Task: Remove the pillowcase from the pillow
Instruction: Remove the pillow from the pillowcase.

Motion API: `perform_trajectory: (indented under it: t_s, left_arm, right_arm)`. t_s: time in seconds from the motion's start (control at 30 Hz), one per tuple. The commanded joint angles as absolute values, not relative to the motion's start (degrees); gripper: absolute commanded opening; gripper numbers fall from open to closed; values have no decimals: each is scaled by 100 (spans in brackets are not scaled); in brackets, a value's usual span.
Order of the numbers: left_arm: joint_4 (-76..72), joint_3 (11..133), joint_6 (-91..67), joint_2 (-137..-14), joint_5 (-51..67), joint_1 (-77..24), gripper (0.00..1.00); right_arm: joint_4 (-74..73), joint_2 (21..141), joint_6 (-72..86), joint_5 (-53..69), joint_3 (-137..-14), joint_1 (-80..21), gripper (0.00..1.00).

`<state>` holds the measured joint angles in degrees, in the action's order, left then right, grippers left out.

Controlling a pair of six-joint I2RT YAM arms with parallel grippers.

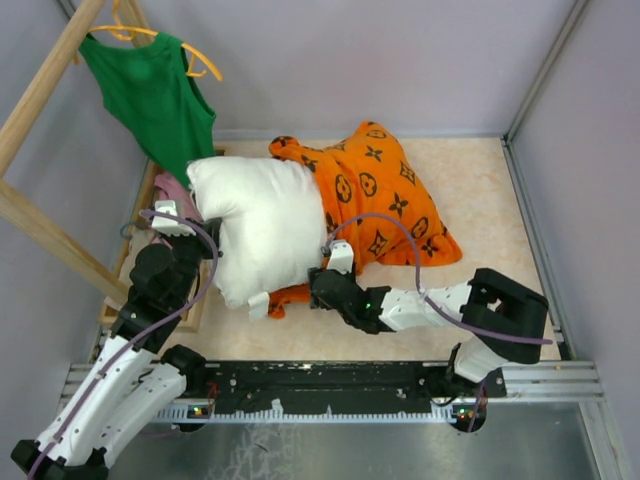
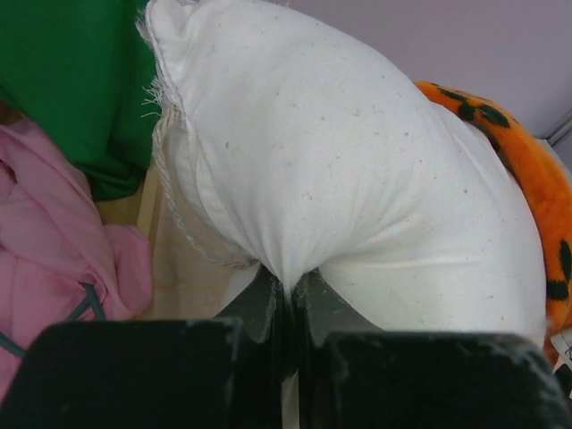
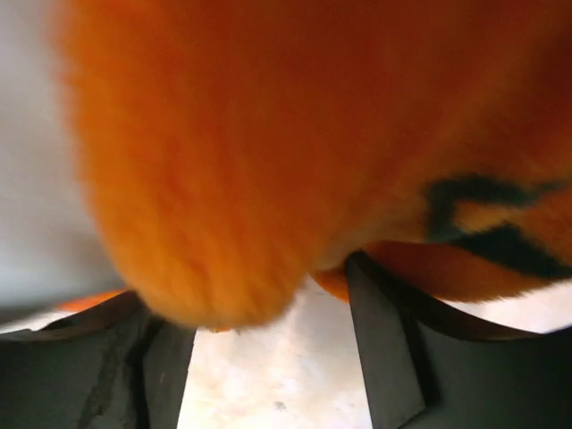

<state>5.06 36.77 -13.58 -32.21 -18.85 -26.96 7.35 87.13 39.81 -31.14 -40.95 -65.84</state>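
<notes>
The plump white pillow (image 1: 260, 225) is held up at its left end above the table, its left half bare and its right half inside the orange pillowcase (image 1: 385, 190) with black motifs. My left gripper (image 1: 208, 238) is at the pillow's left edge. In the left wrist view the left gripper (image 2: 290, 284) is shut on a pinched fold of the pillow (image 2: 357, 179); the pillowcase (image 2: 536, 197) shows behind it. My right gripper (image 1: 312, 288) is at the pillowcase's near hem. In the right wrist view the right gripper (image 3: 273, 357) is open, with the fuzzy pillowcase (image 3: 268, 152) hanging over its fingertips.
A green tank top (image 1: 150, 95) hangs on a yellow hanger (image 1: 135, 35) from a wooden rack (image 1: 40, 90) at the back left. A pink cloth (image 2: 54, 241) lies beside the pillow's left end. Grey walls enclose the beige table (image 1: 490, 190).
</notes>
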Motion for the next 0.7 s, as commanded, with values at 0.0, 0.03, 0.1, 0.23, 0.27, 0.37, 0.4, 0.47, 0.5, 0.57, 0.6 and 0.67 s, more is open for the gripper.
perform_trajectory:
  t_s: [0.0,0.03,0.1,0.23,0.27,0.37,0.4,0.47,0.5,0.57,0.6,0.67]
  left_arm:
    - [-177,3852,-1245,-3188,-2056,-2685,0]
    - [-141,3875,-1257,-3198,-2049,-2687,0]
    - [-113,3888,-1270,-3183,-2062,-2688,0]
    - [-139,3852,-1262,-3147,-2066,-2682,0]
    - [-113,3865,-1278,-3146,-2063,-2685,0]
    - [-114,3839,-1291,-3126,-2100,-2683,0]
    - [-152,3812,-1284,-3114,-2137,-2684,0]
    - [-183,3810,-1262,-3118,-2200,-2683,0]
    - [-165,3826,-1265,-3124,-2213,-2681,0]
    - [-123,3854,-1281,-3121,-2250,-2681,0]
    - [-111,3846,-1293,-3115,-2302,-2683,0]
    - [-109,3825,-1321,-3101,-2439,-2686,0]
  right_arm:
    - [420,8348,3785,-3916,-3823,-6541,51]
    - [378,8175,3668,-4058,-3770,-6520,39]
    - [289,7717,3358,-4292,-3680,-6376,18]
    - [-68,6469,2635,-4482,-3657,-5543,0]
    - [-204,6107,2527,-4483,-3678,-5257,0]
    - [-169,5174,2272,-4306,-3619,-4479,0]
    - [-80,5005,2158,-4340,-3564,-4429,0]
    - [-28,4972,2043,-4354,-3467,-4431,0]
    - [-131,5104,2140,-4286,-3460,-4445,0]
    - [-386,5531,2434,-4276,-3490,-4656,0]
    - [-450,5792,2553,-4425,-3494,-4923,0]
    - [-471,6303,2680,-4885,-3534,-5590,0]
